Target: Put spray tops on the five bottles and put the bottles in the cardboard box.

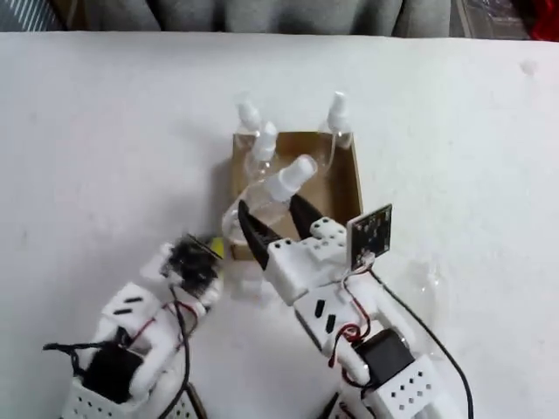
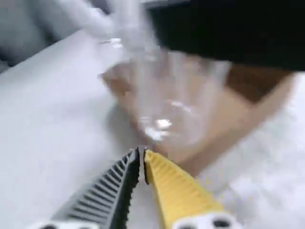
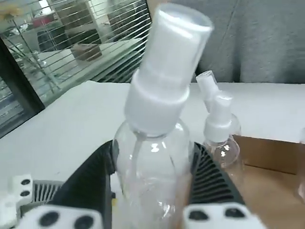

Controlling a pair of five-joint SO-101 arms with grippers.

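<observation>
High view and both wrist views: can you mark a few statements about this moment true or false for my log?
1. The right gripper is shut on a bottle bearing a spray top. True.
2. The left gripper grips a bottle too. False: it is shut on nothing, beside the box.
3. The cardboard box holds no bottles. False: capped bottles stand at its far end.
4. The held bottle is tilted, not upright. True.

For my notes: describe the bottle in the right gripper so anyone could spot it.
Start at the cardboard box. Over its near side, the right gripper clamps a clear bottle. Unlike the bottles at the far side, it sits between black fingers.
</observation>
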